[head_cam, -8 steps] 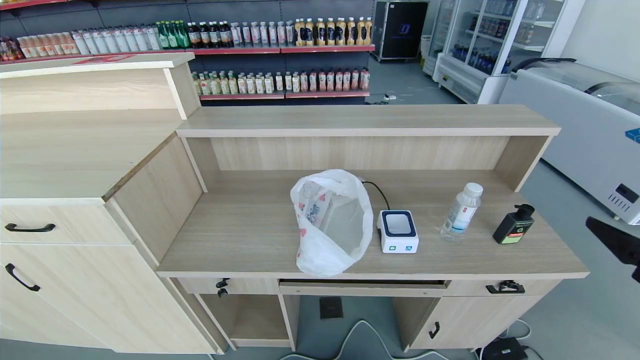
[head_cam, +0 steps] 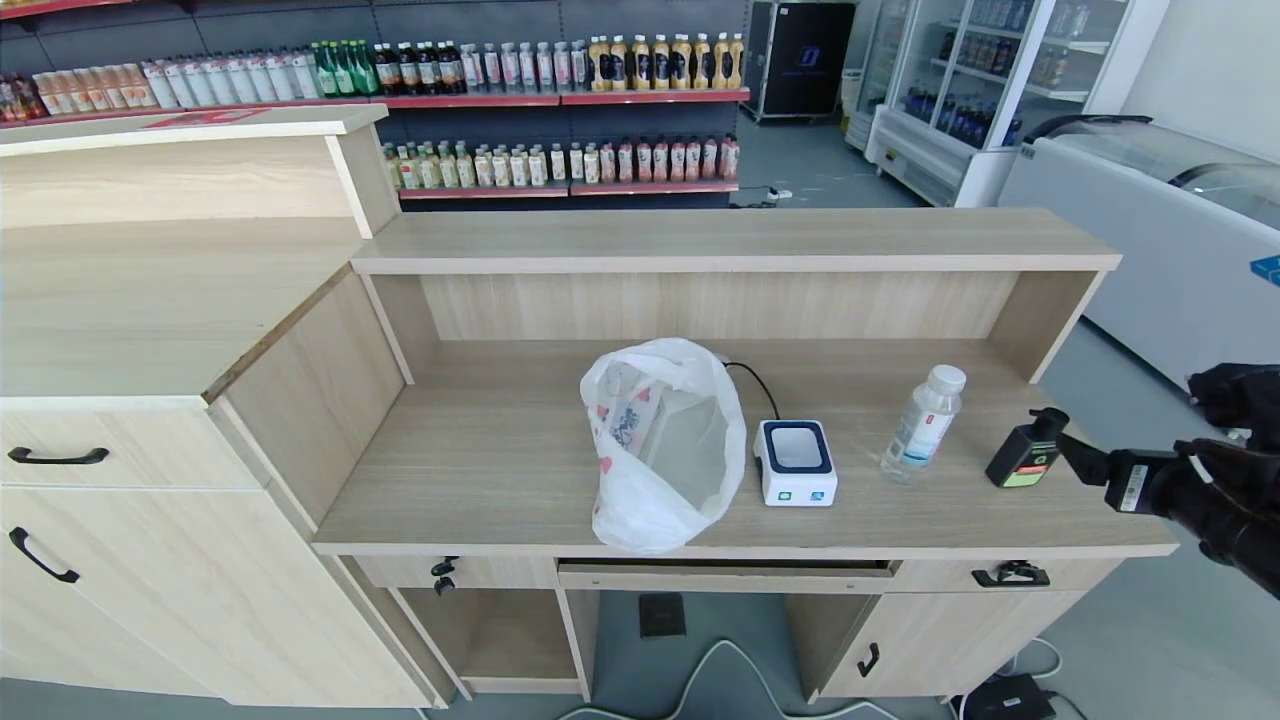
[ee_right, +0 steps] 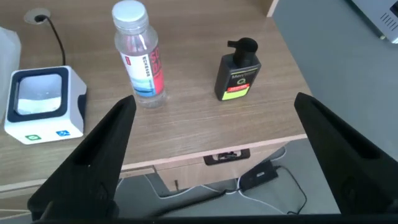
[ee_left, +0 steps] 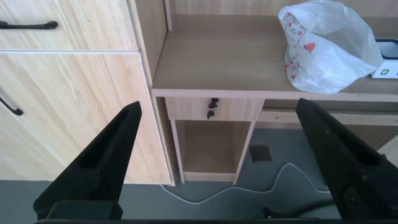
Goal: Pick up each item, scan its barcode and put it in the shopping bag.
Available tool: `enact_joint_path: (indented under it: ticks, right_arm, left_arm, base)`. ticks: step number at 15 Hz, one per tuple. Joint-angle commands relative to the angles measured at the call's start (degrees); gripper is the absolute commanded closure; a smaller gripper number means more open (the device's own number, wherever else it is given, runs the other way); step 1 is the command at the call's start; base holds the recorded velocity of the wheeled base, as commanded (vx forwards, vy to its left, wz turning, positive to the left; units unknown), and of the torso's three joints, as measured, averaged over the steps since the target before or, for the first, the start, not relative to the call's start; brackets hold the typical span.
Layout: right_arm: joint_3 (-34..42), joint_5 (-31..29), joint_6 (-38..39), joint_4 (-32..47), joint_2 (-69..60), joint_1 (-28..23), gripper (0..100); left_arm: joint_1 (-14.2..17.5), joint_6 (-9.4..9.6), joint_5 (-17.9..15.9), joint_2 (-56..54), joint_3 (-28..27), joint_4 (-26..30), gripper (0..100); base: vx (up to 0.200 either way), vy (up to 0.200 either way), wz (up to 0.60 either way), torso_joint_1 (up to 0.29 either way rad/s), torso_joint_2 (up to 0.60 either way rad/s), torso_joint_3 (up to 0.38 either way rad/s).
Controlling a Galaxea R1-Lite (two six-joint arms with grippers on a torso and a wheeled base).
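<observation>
A white plastic shopping bag [head_cam: 665,440] stands open at the middle of the wooden counter [head_cam: 480,470]; it also shows in the left wrist view [ee_left: 323,43]. Right of it sit a white scanner [head_cam: 795,462], a clear water bottle [head_cam: 922,425] and a black pump bottle [head_cam: 1028,450]. My right gripper [head_cam: 1130,420] hovers open just right of the pump bottle, its fingers still well above it. From the right wrist, the gripper [ee_right: 214,102] frames the pump bottle [ee_right: 236,71], water bottle [ee_right: 140,56] and scanner [ee_right: 40,102]. My left gripper [ee_left: 217,106] is open, high before the counter's left end.
A raised back ledge [head_cam: 735,240] overhangs the counter's rear. A tall cabinet [head_cam: 150,330] walls the left side. The scanner's black cable [head_cam: 755,385] runs behind the bag. Drawers and a key [ee_left: 212,107] sit under the counter front. A freezer [head_cam: 1180,250] stands at right.
My right arm has swung in from the right edge toward the black pump bottle, its fingers still well above it. Nothing on the counter has moved.
</observation>
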Motion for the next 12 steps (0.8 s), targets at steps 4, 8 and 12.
enact_joint_path:
  ticks: [4, 8, 12]
  right_arm:
    - [-5.3, 0.1, -3.8, -10.5, 18.0, -0.9, 0]
    - [-11.0, 2.2, -4.1, -14.2, 24.9, -0.5, 0]
    - [-18.1, 2.8, -5.2, -14.1, 28.9, -0.8, 0]
  left_arm:
    - [0.0, 0.02, 0.0, 0.0, 0.0, 0.0, 0]
    - [0.0, 0.02, 0.0, 0.0, 0.0, 0.0, 0]
    - [0.0, 0.02, 0.0, 0.0, 0.0, 0.0, 0]
  base:
    - [0.000, 0.000, 0.00, 0.000, 0.00, 0.000]
    - [0.000, 0.000, 0.00, 0.000, 0.00, 0.000]
    - [0.000, 0.000, 0.00, 0.000, 0.00, 0.000]
